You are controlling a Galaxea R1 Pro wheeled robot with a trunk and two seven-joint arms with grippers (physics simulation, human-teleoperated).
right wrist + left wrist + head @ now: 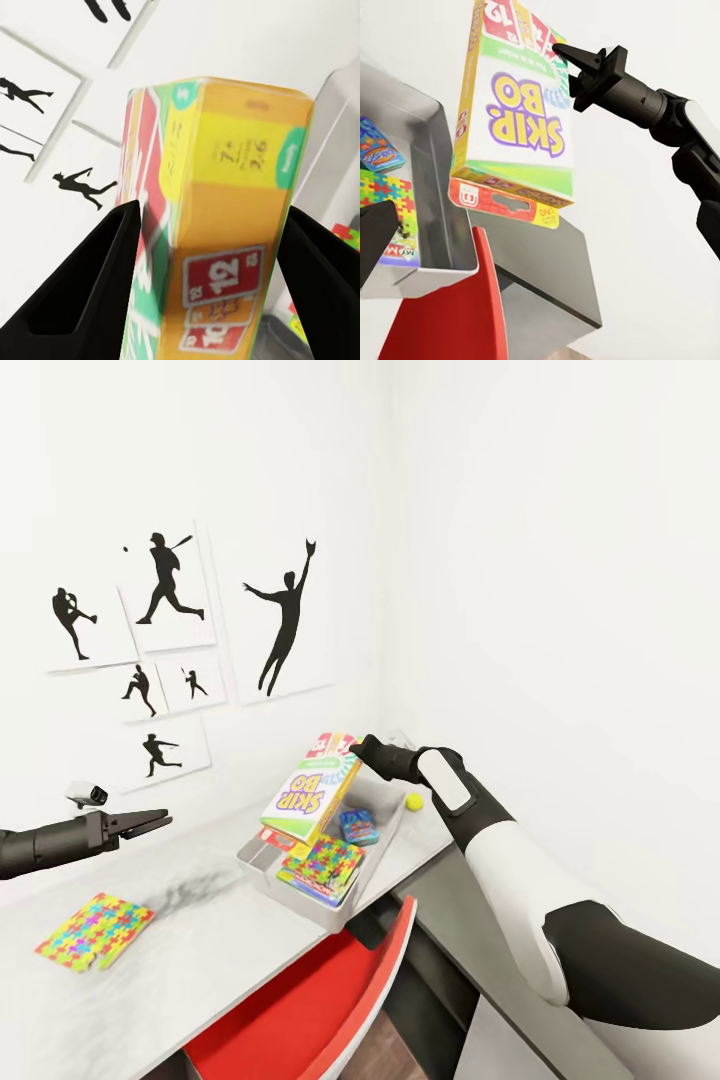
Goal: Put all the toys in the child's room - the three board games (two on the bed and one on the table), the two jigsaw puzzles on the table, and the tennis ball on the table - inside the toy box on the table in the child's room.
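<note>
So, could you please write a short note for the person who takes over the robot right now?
Right gripper: shut on the Skip-Bo board game, held tilted above the toy box, lower edge at its rim.
Left gripper: holds nothing, hovers over the table; jaws are wide open.
Already in the toy box: one jigsaw puzzle and a blue board game.
Left on the table: second jigsaw puzzle near the left arm, tennis ball behind the box.
Next: probably lower and release the Skip-Bo, then those two. A third board game is visible right under the Skip-Bo.
</note>
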